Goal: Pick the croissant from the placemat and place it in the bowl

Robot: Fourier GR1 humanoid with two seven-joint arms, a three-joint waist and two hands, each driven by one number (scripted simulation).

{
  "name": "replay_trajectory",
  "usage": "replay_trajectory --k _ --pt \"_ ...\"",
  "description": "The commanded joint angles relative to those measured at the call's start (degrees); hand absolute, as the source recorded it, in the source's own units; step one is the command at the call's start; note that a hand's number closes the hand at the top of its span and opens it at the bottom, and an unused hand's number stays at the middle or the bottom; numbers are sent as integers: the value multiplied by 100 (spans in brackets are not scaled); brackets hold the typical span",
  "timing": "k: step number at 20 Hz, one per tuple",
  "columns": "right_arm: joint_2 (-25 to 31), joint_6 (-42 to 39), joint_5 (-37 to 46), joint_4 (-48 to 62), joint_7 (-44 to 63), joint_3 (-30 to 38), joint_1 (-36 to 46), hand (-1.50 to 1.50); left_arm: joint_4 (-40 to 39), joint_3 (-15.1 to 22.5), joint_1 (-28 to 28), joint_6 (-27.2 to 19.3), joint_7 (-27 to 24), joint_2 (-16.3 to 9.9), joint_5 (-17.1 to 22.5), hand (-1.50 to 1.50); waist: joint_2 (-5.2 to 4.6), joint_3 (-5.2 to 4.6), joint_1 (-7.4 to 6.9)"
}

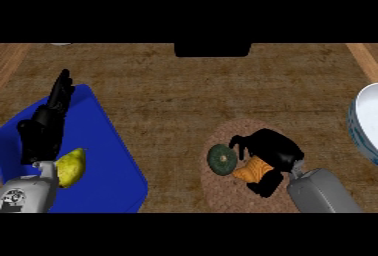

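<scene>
From the head view you look down on a brown, mottled counter (184,85). Your right hand (275,150) sits on a round, woven tan placemat (221,192), fingers and thumb curled round the orange, ridged croissant (252,170); whether it is lifted off the mat you cannot tell from here. Just beside it on the same mat lies one round, dark green squash (221,159), touching or nearly touching the croissant. The white bowl (365,125) with its bluish outer wall is cut by the right edge, with bare counter between it and the mat. Your left hand (46,127) rests open, fingers straight and pointing up, over a smooth blue mat (111,150) with rounded corners at the left edge. One yellow pear (70,167) lies on that blue mat beside the left wrist. A dark block (212,49) sits at the far edge
</scene>
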State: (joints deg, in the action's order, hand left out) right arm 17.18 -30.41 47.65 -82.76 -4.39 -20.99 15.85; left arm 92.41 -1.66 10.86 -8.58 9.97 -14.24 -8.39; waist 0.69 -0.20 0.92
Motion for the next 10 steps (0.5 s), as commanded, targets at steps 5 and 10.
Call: replay_trajectory --k 5,10 --pt "-1673 1168 566 -2143 2398 -750 -1895 150 11 -76 -19 -26 177 -28 -15 0 36 10 253" --pt "-1704 1929 339 -4067 3163 -1324 -2613 150 41 -160 -190 23 57 -55 68 0 64 9 243"
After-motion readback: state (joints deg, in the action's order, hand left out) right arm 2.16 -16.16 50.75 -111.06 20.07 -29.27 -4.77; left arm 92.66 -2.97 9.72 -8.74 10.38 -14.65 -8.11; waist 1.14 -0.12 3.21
